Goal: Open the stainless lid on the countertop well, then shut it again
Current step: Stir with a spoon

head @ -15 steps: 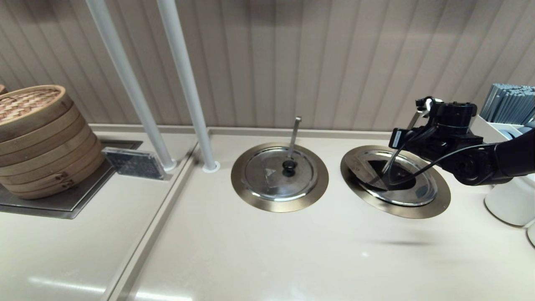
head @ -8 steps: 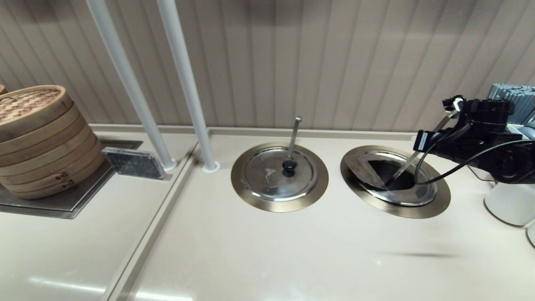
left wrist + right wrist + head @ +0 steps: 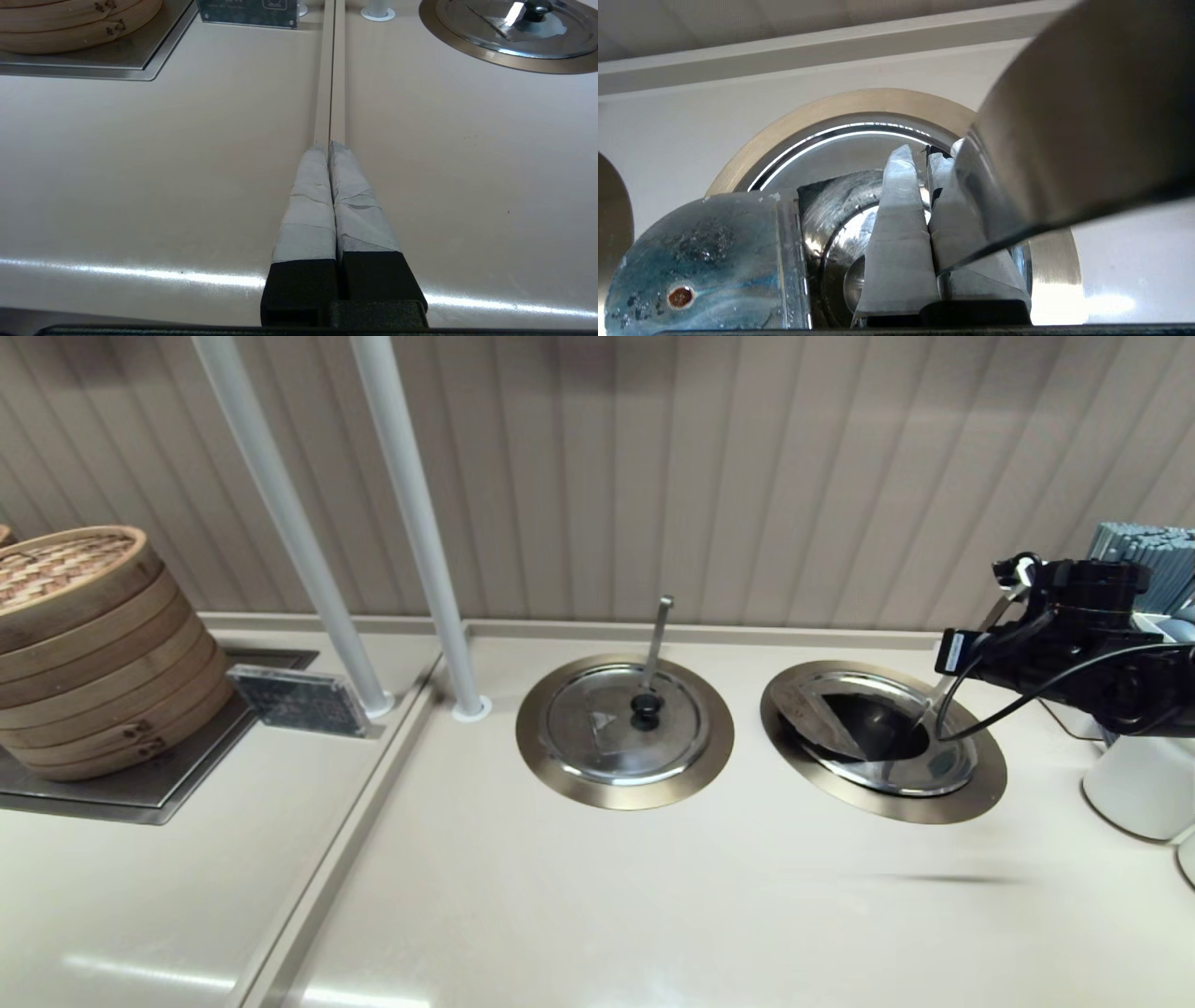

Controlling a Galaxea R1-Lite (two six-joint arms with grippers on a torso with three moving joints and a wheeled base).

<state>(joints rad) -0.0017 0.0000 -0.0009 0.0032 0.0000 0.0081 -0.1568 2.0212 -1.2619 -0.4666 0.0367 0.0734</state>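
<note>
The stainless lid (image 3: 822, 709) is seen folded open on its hinge over the bronze-flanged countertop well (image 3: 883, 739), its dark round interior exposed. The right gripper (image 3: 927, 156), fingers pressed together, has been drawn rightward beside the flat ladle handle (image 3: 971, 644). The left gripper (image 3: 330, 145) is kept closed over the countertop (image 3: 140, 163).

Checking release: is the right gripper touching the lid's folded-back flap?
Apart. Head view: the right gripper is across the countertop well's dark opening from the stainless lid's flap.
</note>
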